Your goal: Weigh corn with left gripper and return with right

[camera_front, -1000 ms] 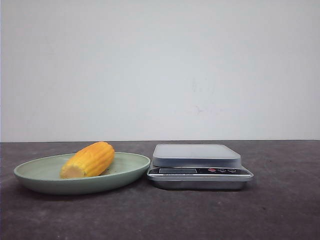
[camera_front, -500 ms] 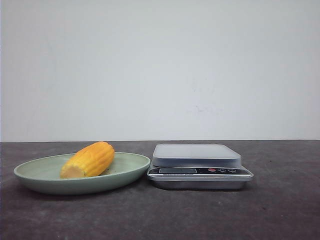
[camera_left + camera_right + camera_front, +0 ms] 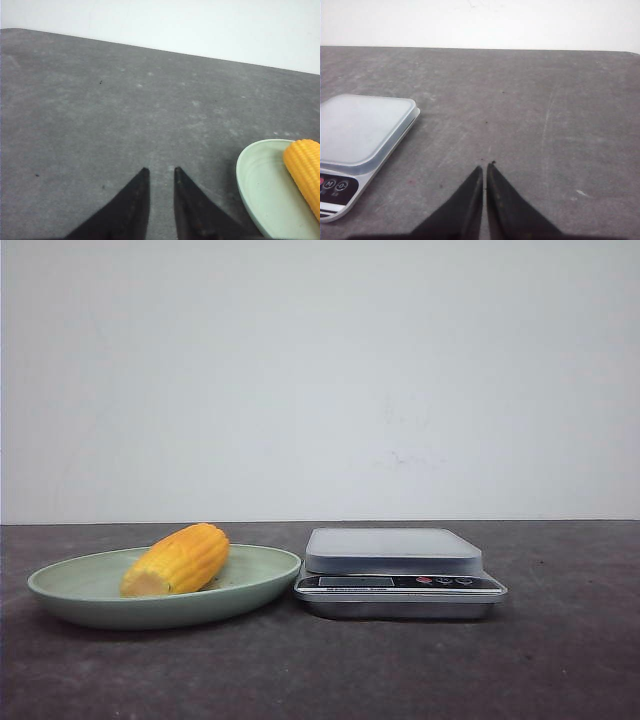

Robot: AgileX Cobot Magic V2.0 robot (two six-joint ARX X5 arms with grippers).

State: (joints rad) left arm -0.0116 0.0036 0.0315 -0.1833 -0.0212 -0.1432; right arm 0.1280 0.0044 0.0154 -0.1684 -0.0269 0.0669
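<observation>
Corn (image 3: 178,559), short yellow-orange cob w/ paler cut end, is lying on its side in the shallow pale-green round plate (image 3: 70,602), left of the silver digital kitchen scale (image 3: 400,573) on the dark grey desk (image 3: 320,670). I'm seeing the left black tool (image 3: 159,171) hovering over bare desk beside the plate, tips slightly apart, holding nothing. Right black tool (image 3: 485,167) is sitting nearly closed, empty, near the scale.

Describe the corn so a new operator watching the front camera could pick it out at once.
On the dark grey table, left of the silver digital kitchen scale, sits a shallow pale green plate. The short yellow-orange corn cob lies on its side in that plate, paler cut end towards the camera. It is the only bright, ribbed thing there.
</observation>
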